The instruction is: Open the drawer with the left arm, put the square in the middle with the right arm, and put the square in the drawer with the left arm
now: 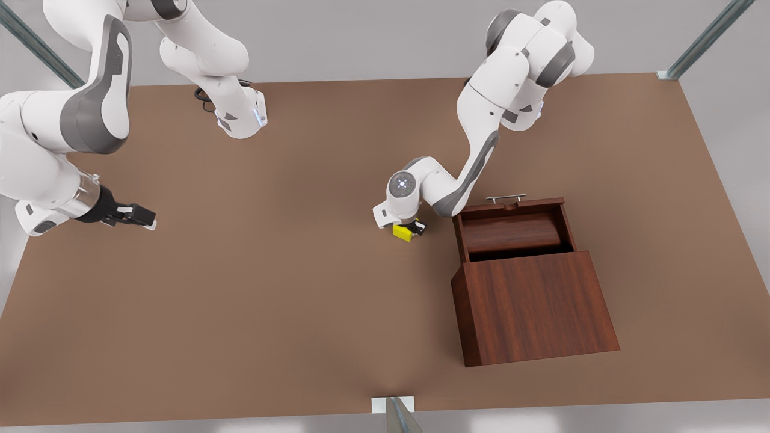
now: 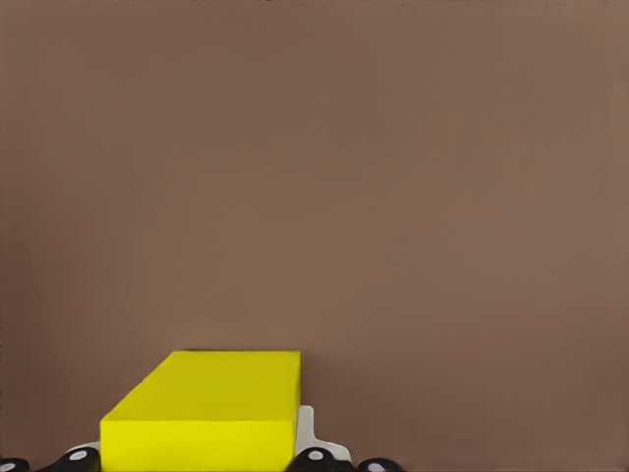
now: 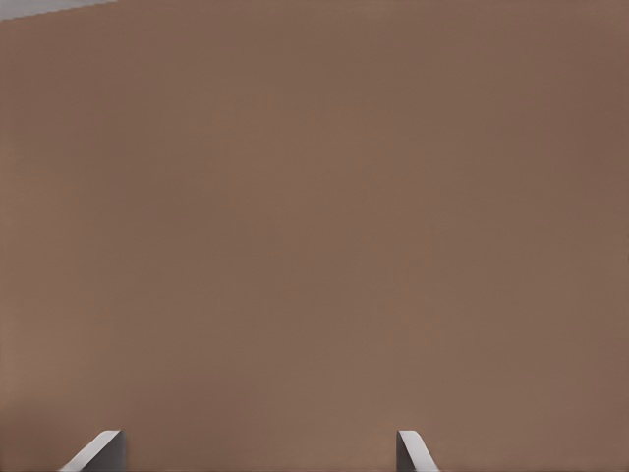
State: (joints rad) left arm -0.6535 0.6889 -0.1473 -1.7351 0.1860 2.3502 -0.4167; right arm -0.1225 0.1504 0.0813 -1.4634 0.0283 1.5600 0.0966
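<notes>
Pinching the yellow cube (image 1: pixel 402 232) beside the open drawer (image 1: pixel 511 231), left gripper (image 1: pixel 415 228) is not yet above the drawer; right gripper (image 1: pixel 143 218) waits well away, jaws spread.

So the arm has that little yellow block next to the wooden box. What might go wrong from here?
1. The left gripper sits at the square on the tabletop; a loose grip might drop it on the way.
2. The drawer is open, but its raised wall faces the square, so a low carry might clip it.
3. The right gripper waits far off, open, so it is unlikely to interfere.
</notes>
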